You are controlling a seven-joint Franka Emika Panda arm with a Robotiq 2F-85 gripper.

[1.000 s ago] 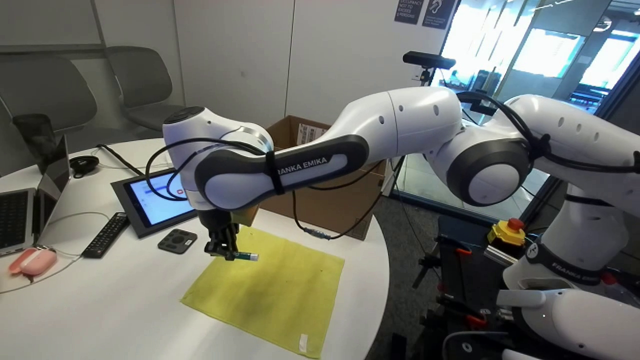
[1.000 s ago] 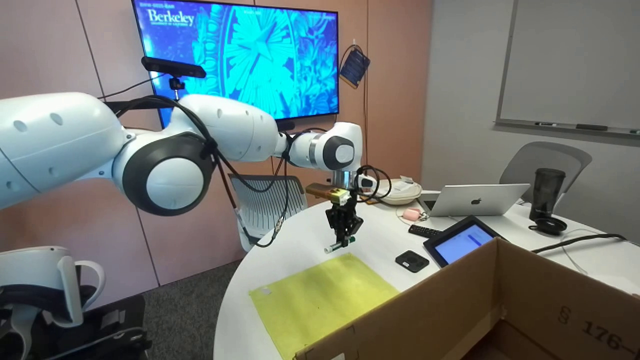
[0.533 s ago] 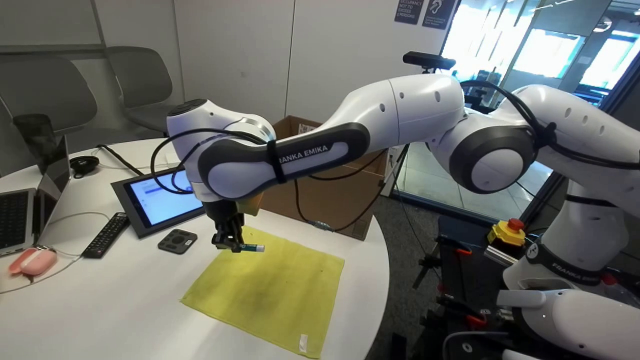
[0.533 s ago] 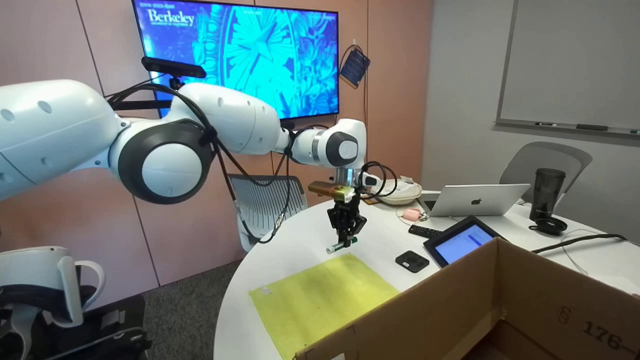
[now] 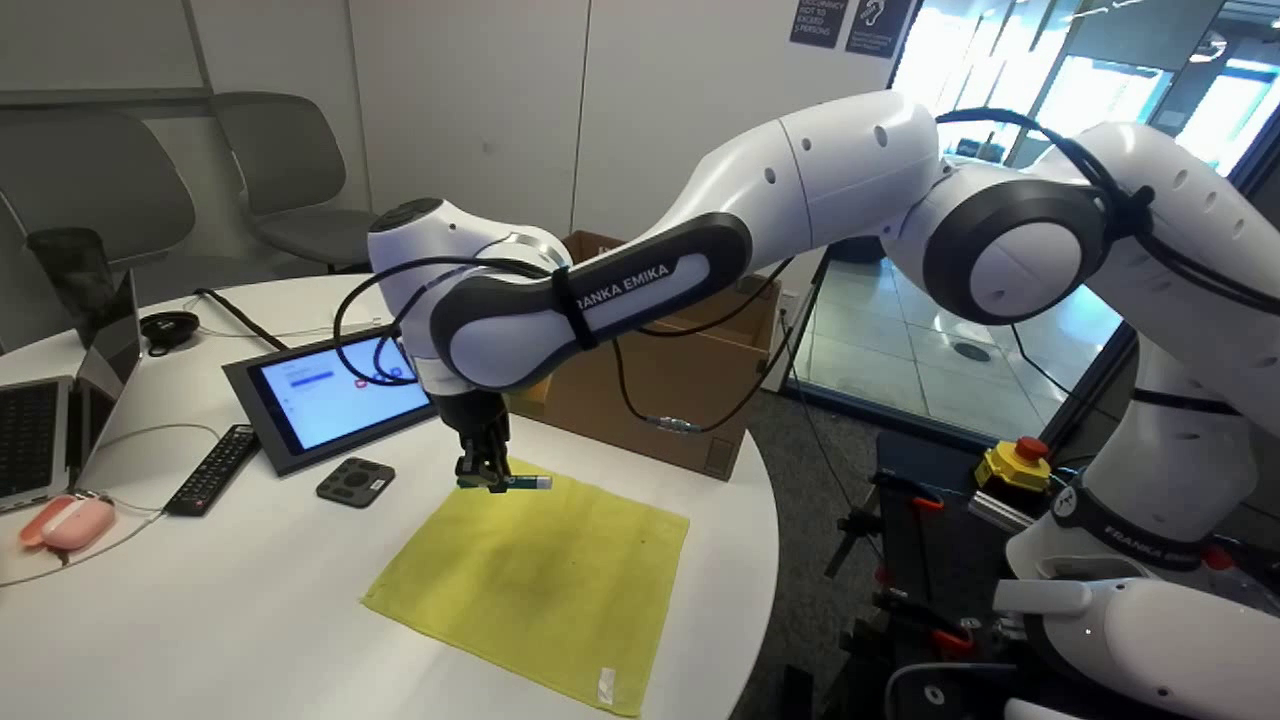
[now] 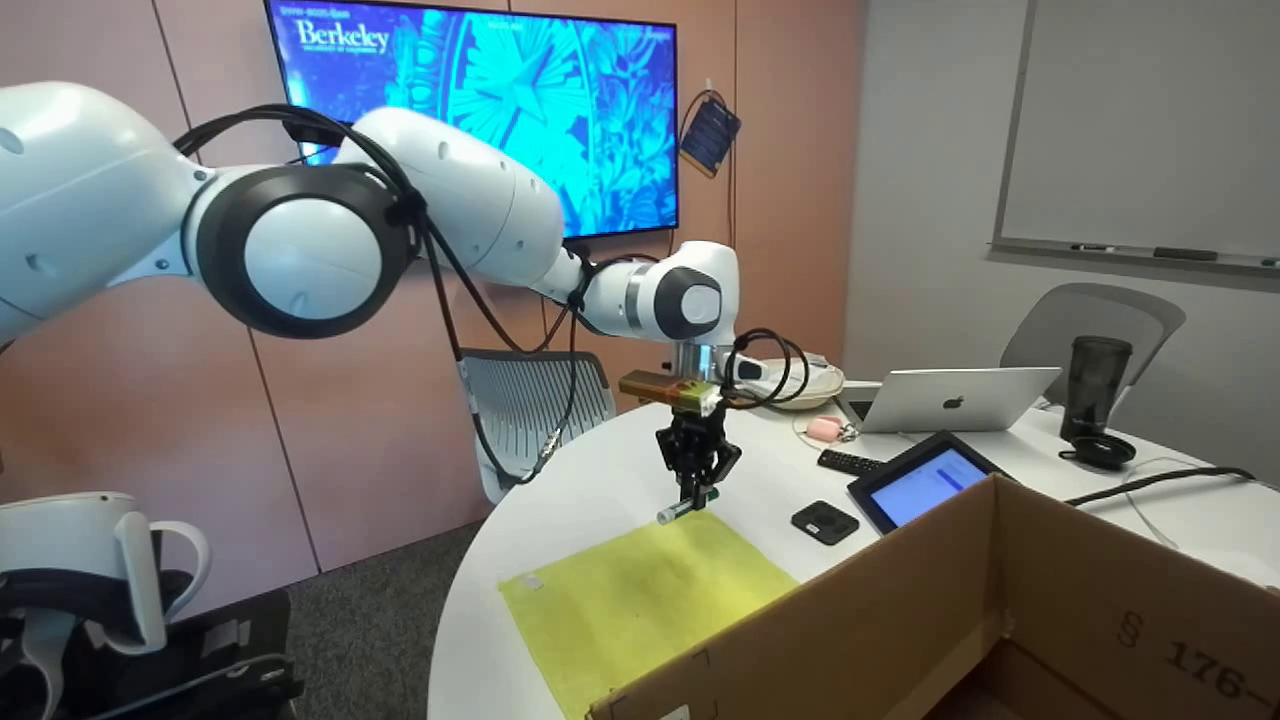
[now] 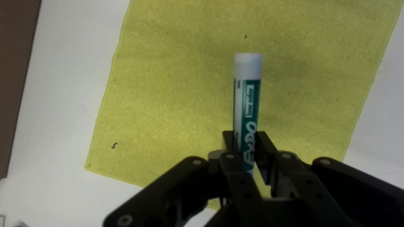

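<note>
End effector [image 7: 246,143]: we see it closed on the marker [image 7: 248,101], with 1 of its 2 fingers [image 7: 265,143] on either side of the barrel.
Marker: we find it between those fingers, raised over the cloth [image 5: 540,590] and roughly level; its white end juts out, and "low odor" and "EXPO" read along its green-and-white side.
Cloth: yellow, lightly specked, spread flat on the worktop [image 5: 220,620], with a pale tag [image 5: 606,686] at 1 corner.
Box [image 6: 850,610]: cardboard, open-topped, standing beside the cloth; in an exterior view we read "176" on its brown side.
Tablet [image 5: 335,395]: dark-framed, screen lit, on the worktop near the box.
Puck [image 5: 355,482]: black, round-cornered, between tablet and cloth.
Remote [image 5: 212,470]: black, lying between the tablet and the laptop [image 5: 25,440].
Laptop: open, with a pink case [image 5: 78,523] near it and a dark cup [image 6: 1095,385] upright nearby.
Arm [image 5: 640,290]: white, dark at the joints, marked "FRANKA EMIKA", reaching over the worktop in both exterior views.
Wall screen [image 6: 520,120]: blue, bearing "Berkeley", behind the arm in an exterior view.
Button [image 5: 1030,450]: red-topped, yellow-bodied, near the arm's base.
Chairs [image 5: 280,150]: in an exterior view we count 2, gray, beyond the worktop.
</note>
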